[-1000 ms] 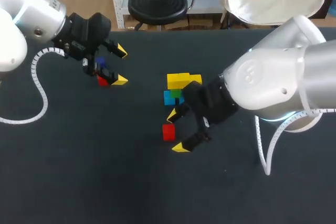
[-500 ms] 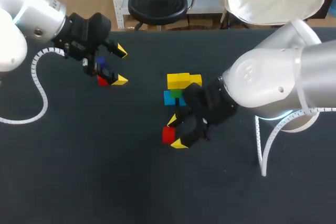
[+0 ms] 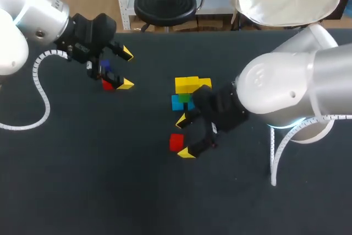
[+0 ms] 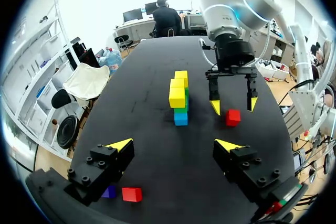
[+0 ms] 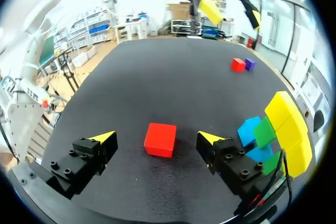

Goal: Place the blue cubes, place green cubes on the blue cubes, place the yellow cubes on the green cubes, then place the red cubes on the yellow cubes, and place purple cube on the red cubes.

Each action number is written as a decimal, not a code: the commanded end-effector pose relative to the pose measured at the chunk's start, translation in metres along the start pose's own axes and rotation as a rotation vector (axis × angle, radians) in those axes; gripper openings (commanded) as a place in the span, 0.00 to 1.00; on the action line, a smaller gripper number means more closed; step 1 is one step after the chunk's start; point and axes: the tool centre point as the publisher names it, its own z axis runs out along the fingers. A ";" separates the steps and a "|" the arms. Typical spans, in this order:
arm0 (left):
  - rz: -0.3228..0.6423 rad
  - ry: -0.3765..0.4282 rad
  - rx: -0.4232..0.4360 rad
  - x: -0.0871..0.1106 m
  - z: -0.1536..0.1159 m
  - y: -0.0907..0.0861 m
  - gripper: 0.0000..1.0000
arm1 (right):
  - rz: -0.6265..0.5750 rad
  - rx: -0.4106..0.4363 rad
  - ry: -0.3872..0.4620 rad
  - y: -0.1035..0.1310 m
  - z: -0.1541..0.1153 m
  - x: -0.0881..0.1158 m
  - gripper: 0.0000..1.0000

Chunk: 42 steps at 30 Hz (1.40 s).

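The step in hand looks to be picking up the red cube (image 5: 160, 139) that belongs on the stack (image 3: 186, 93). To do it well, the right jaws should settle squarely so the fingers meet two flat, opposite sides at mid-height. They should then close evenly, so the cube neither twists nor skids on the counter (image 3: 110, 191). After that a straight lift seems wise, because the yellow cubes (image 3: 191, 84) on top of the stack are close by and a knock could shift the layers. Right now the right jaws are open and touch nothing. The red cube sits on the counter between the two fingers, roughly centred, with a gap on each side; how far above the counter the tips are I cannot tell. The left jaws are also open and empty, well apart from the stack, above the other red cube (image 4: 132, 194) and the purple cube (image 4: 109, 192).
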 end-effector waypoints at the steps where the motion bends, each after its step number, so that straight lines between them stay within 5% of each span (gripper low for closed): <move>1: 0.001 0.001 -0.001 0.000 0.000 0.000 1.00 | 0.005 0.008 -0.021 -0.001 0.007 0.003 1.00; 8: 0.001 0.001 -0.001 0.000 0.000 0.000 1.00 | 0.008 0.005 -0.022 -0.005 0.010 0.001 1.00; 10: 0.001 0.001 -0.001 0.000 0.000 0.000 1.00 | 0.009 0.002 -0.023 -0.007 0.010 0.002 0.93; 11: 0.001 0.001 -0.001 0.000 0.000 0.000 1.00 | 0.011 0.001 -0.021 -0.008 0.011 0.002 0.86; 14: 0.001 0.001 -0.001 0.000 0.000 0.000 1.00 | 0.013 0.001 -0.023 -0.008 0.011 0.003 0.26; 19: 0.001 0.001 -0.001 0.000 0.000 0.000 1.00 | 0.011 0.001 -0.017 -0.006 0.008 0.002 0.00; 27: 0.001 0.001 -0.001 0.000 0.000 0.000 1.00 | 0.022 0.011 0.026 0.007 -0.010 -0.003 0.00; 35: 0.001 0.001 -0.001 0.000 0.000 0.000 1.00 | 0.010 0.064 0.029 0.035 -0.057 -0.019 0.00; 42: 0.001 0.001 -0.001 0.000 0.000 0.000 1.00 | -0.008 0.133 0.072 0.034 -0.099 -0.029 0.00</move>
